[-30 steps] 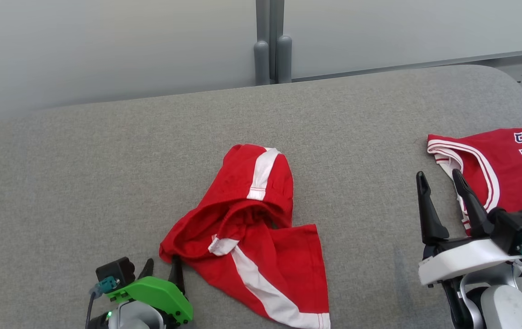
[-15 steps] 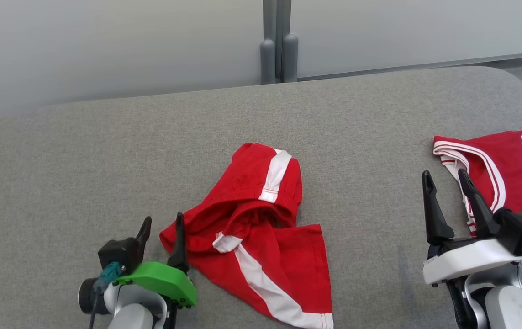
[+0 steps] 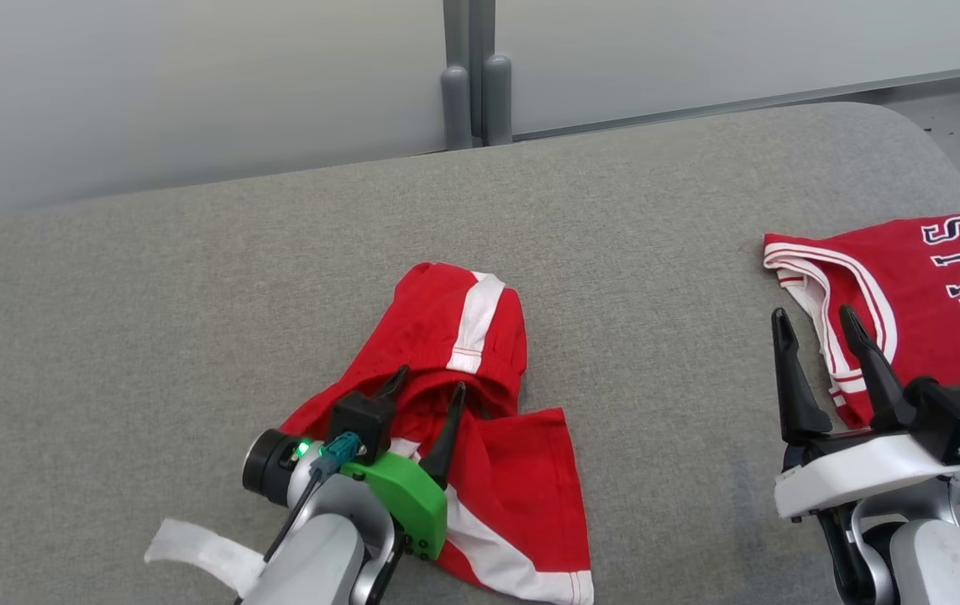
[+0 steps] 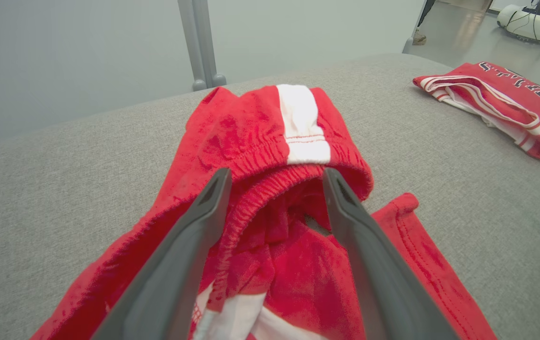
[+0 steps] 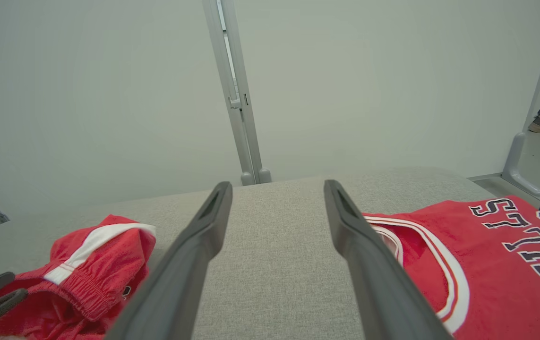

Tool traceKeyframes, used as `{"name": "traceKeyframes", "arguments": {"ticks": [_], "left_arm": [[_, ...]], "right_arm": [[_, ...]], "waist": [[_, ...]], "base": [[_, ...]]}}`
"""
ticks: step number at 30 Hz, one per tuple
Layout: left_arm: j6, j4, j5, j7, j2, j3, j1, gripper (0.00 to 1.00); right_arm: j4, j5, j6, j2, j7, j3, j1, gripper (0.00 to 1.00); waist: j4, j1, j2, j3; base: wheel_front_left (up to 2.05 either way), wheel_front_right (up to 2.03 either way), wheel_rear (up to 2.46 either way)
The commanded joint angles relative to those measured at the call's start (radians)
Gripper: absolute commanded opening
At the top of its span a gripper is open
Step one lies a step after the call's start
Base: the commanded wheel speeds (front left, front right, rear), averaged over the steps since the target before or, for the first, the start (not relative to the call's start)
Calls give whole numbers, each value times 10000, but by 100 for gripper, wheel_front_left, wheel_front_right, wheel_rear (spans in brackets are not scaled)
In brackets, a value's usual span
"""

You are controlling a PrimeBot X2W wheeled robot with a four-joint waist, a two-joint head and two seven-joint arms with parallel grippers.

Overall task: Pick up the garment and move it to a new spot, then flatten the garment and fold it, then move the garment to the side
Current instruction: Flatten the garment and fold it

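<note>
Grey fabric table, crumpled red white-striped shorts at centre: left gripper straddles the waistband, jaws spread, lined up to pinch. Right gripper idles, jaws apart, beside the red jersey.

One grey surface carries two garments: one pair of red shorts and one red jersey. Two grippers: left gripper, right gripper.

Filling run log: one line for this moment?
phase: pre-grasp | left tool: open, over waistband of red shorts | right tool: open, near jersey | red shorts: crumpled, unfolded
</note>
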Motion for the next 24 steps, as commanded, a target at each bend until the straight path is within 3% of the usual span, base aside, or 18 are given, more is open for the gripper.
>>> {"name": "traceKeyframes", "arguments": {"ticks": [1, 8, 22, 24], "left_arm": [[-65, 225, 87, 68, 16, -142, -316, 100], [119, 1474, 453, 439, 14, -827, -1426, 100], [487, 3310, 1363, 518, 106, -1760, -2638, 100], [609, 3495, 1316, 478, 94, -1727, -2762, 50]], "right_arm": [[-43, -41, 1, -28, 15, -16, -110, 100], [23, 9, 1, -28, -53, -21, -189, 100], [90, 12, 1, -28, -98, -98, -246, 100], [86, 31, 1, -28, -111, -80, -261, 100]], "waist": [[-200, 0, 103, 123], [-594, 0, 103, 303], [-681, 0, 103, 377], [-652, 0, 103, 374]], "base": [[0, 0, 0], [0, 0, 0], [0, 0, 0], [0, 0, 0]]}}
